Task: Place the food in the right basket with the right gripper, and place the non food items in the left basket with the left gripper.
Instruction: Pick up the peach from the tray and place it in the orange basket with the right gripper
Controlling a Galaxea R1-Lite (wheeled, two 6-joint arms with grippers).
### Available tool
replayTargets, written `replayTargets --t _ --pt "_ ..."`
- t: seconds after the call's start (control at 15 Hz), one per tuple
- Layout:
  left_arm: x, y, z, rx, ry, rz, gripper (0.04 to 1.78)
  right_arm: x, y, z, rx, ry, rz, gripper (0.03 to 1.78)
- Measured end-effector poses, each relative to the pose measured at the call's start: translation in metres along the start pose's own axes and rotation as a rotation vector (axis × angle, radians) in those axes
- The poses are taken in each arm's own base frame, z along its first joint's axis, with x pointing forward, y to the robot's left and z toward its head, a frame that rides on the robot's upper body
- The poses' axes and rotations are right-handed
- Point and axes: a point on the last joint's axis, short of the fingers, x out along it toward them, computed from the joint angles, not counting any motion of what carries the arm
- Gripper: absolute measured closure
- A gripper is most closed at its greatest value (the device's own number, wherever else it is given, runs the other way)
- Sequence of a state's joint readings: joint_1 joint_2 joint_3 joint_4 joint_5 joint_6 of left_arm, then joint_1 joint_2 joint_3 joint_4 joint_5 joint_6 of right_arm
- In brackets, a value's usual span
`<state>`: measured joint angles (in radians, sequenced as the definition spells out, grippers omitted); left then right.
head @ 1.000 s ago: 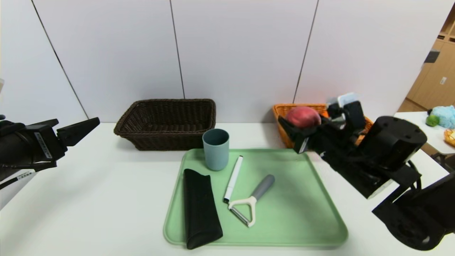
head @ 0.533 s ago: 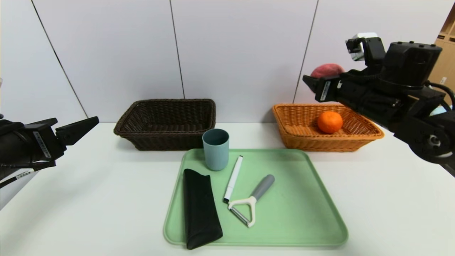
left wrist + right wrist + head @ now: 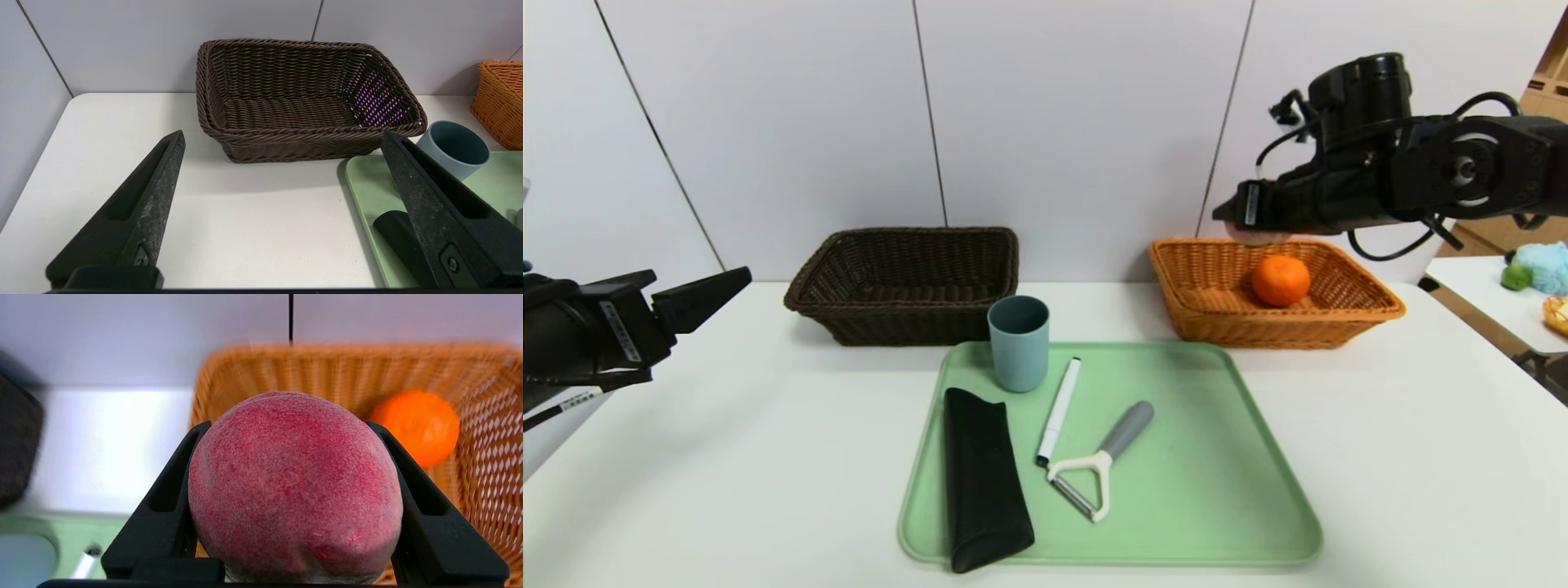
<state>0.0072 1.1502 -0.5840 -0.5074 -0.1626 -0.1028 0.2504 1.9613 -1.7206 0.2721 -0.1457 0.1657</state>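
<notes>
Head view: the right gripper (image 3: 1245, 214) hangs above the back-left rim of the right basket (image 3: 1217, 314), lower than 0.5 s ago; only a pale sliver of the peach (image 3: 1262, 238) shows under it. The orange (image 3: 1281, 280) lies inside the basket. On the green tray (image 3: 1217, 490) sit the cup (image 3: 1018, 343), pouch (image 3: 982, 478), marker (image 3: 1058, 411) and peeler (image 3: 1098, 465). Bare table lies between the two baskets.

Left wrist view: the left gripper (image 3: 282, 139), fingers wide apart and holding nothing, hovers at the table's left, pointed at the left basket (image 3: 302, 134).

Right wrist view: both fingers (image 3: 163, 514) clamp the peach's sides, above the basket's left end, with room left of the orange.
</notes>
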Motion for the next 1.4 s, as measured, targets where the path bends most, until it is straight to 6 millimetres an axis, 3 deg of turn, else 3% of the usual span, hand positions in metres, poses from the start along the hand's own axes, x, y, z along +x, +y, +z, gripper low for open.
replayTargets --t 0.33,0.93,1.13,1.4 --pt "0.004 0.001 0.000 0.001 -0.007 0.000 0.13 0.033 0.001 -0.018 -0.015 0.121 -0.023 0.62" --pt "0.006 0.001 0.000 0.001 -0.004 0.004 0.13 0.093 0.000 -0.035 -0.024 0.154 -0.122 0.62" --pt "0.006 0.001 0.000 0.003 -0.005 0.004 0.13 0.102 0.000 -0.037 -0.024 0.157 -0.124 0.62" --pt "0.006 0.001 0.000 0.005 -0.005 0.003 0.13 0.105 -0.001 -0.039 -0.023 0.156 -0.142 0.42"
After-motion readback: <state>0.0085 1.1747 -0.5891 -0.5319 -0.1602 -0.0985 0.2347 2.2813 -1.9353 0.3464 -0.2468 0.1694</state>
